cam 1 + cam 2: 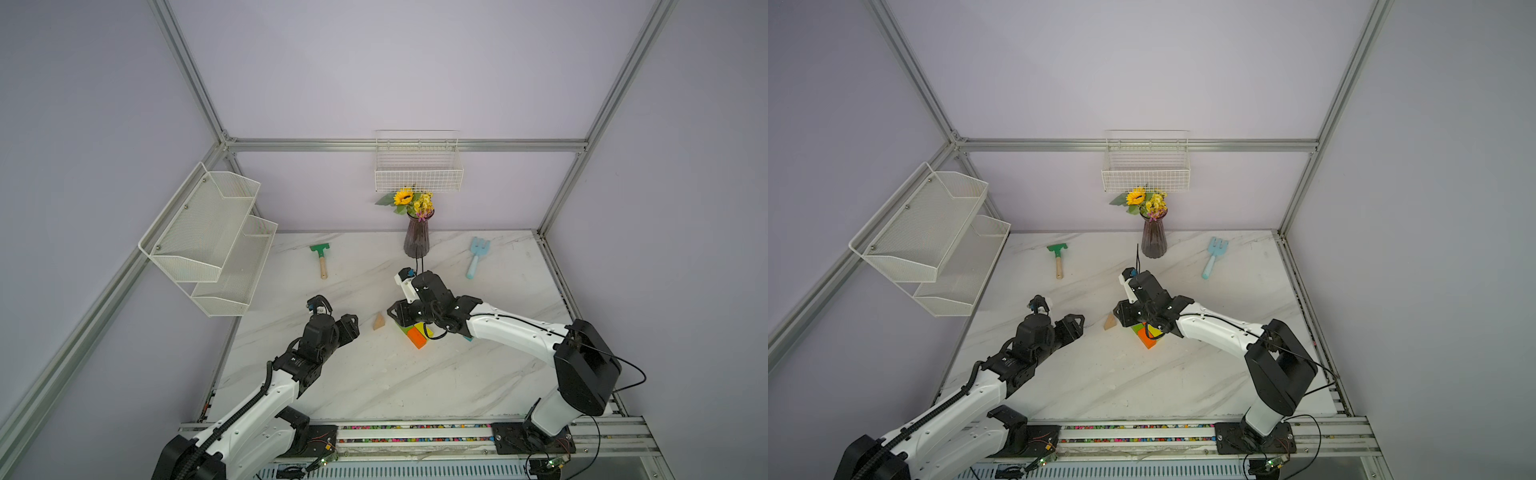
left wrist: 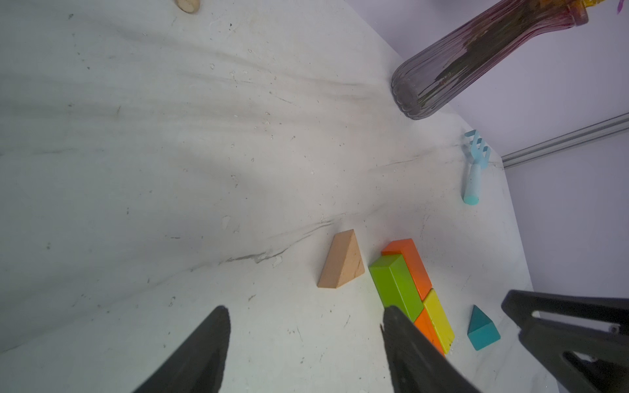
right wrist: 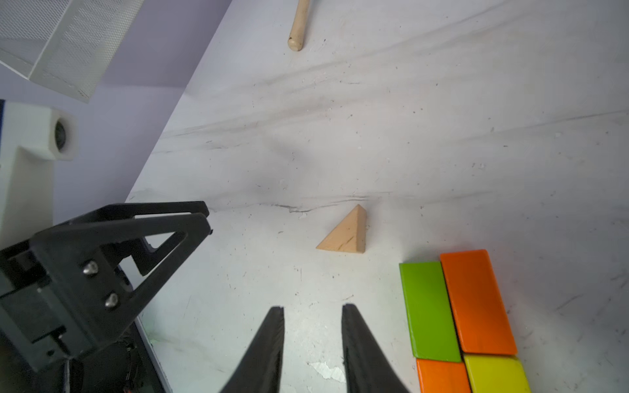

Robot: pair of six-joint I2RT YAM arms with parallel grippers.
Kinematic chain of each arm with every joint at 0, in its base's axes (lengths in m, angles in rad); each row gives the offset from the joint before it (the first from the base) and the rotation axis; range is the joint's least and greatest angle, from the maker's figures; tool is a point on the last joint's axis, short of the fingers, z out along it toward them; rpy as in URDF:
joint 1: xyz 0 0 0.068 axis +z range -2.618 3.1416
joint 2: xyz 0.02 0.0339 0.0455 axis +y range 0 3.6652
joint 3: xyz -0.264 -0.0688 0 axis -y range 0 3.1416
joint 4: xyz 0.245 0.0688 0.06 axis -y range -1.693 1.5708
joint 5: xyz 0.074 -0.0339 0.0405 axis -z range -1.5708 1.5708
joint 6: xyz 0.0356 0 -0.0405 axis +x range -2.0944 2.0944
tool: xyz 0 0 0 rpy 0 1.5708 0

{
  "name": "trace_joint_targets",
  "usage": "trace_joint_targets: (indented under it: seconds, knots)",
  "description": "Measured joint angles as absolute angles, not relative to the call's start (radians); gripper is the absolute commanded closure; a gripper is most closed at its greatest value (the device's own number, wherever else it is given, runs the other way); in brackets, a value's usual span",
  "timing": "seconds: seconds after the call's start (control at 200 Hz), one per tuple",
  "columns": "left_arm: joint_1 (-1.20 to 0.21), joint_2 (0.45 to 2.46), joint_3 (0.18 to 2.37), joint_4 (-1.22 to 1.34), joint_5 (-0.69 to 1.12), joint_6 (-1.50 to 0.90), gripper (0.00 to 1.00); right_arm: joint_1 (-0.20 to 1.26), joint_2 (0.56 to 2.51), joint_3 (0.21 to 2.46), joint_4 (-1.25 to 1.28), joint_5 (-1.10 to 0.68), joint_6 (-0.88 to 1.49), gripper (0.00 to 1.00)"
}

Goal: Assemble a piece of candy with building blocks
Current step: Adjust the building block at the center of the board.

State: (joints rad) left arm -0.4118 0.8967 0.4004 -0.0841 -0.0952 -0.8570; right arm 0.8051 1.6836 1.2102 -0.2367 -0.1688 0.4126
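At your far left the green-headed toy rake (image 1: 320, 257) lies near the back of the marble table (image 1: 374, 382), well apart from everything else. Next comes your left gripper (image 2: 304, 309): its fingers (image 2: 204, 347) stand wide apart with only bare table between them, holding nothing, and in both top views it hangs short of the blocks. Just past it the tan triangle (image 2: 342, 263) lies on its side, near the green block (image 2: 396, 289) with a narrow strip of table between them. Your right gripper (image 3: 312, 308) sits over the bare table between the tan triangle and the green block; its fingers (image 3: 360, 350) are parted by a narrow gap and grip nothing, and the tips are well clear of the table. The candy's body is laid out: the green block beside an orange block (image 3: 478, 303), with a second orange block (image 3: 442, 376) and the yellow block (image 3: 495, 374) butted against their ends. The teal triangle (image 2: 481, 330) stands just beside the yellow block, not touching. Behind stand the vase (image 1: 417, 237) of flowers and, farthest right, the light blue toy fork (image 1: 476, 257).
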Motion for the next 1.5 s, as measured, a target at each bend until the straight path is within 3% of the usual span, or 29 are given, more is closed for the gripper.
trace_joint_targets:
  seconds: [0.36,0.78,1.5]
  knots:
    - [-0.398,0.884,0.386,-0.092,-0.081,-0.872,0.27,0.853,1.977,1.688,-0.652,-0.075,0.455,0.56]
    - [-0.379,0.836,0.361,-0.097,-0.089,-0.872,0.27,0.867,2.153,1.848,-0.865,-0.093,0.580,0.55]
    - [-0.373,0.858,0.361,-0.091,-0.077,-0.872,0.28,0.870,2.274,1.951,-0.915,-0.048,0.637,0.54]
